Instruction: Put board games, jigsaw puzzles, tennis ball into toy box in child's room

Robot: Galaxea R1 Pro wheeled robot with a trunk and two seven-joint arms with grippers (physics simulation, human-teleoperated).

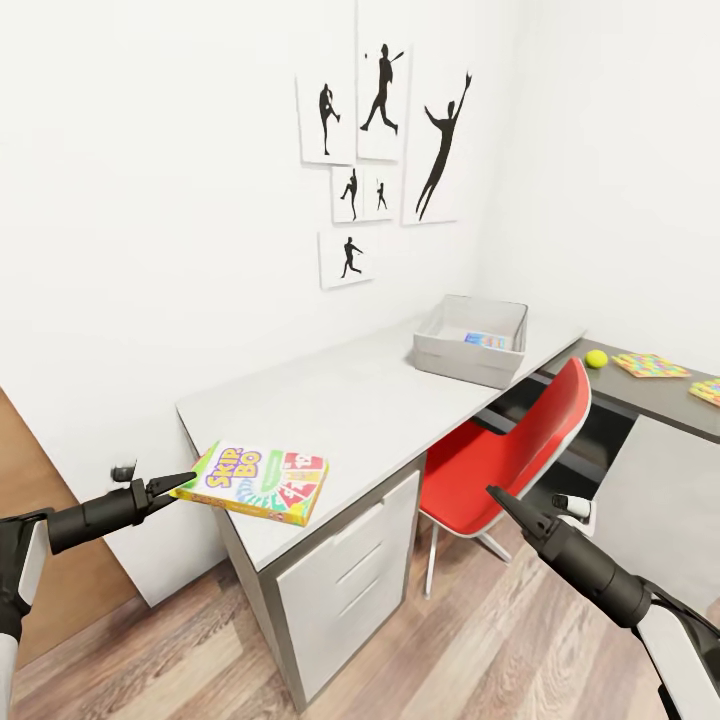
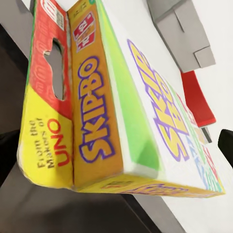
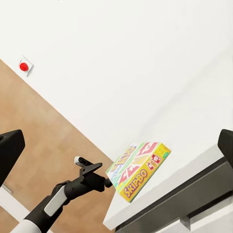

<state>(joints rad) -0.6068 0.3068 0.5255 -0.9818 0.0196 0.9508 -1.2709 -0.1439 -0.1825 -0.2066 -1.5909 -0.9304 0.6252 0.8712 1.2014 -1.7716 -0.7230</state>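
Up front, the yellow-green-red board game (image 1: 256, 483) (its cover reads SKIP-BO) sits at the near corner of the pale counter (image 1: 350, 400), tilted, with one end jutting past the edge. The left pincer (image 1: 183, 483) is open at that jutting end. A second board game (image 1: 485, 340), blue, lies inside the grey toy box (image 1: 470, 340) at the counter's far end. Beyond it, on the dark lower section, the tennis ball (image 1: 596, 358) rests near two jigsaw puzzles (image 1: 651, 365), which lie flat and apart from each other. A red chair (image 1: 505, 450) is tucked under the counter between the drawers (image 1: 345, 570) and the dark section. The right pincer (image 1: 497, 495) hangs over the floor near the chair, holding nothing; I cannot tell how wide it stands.
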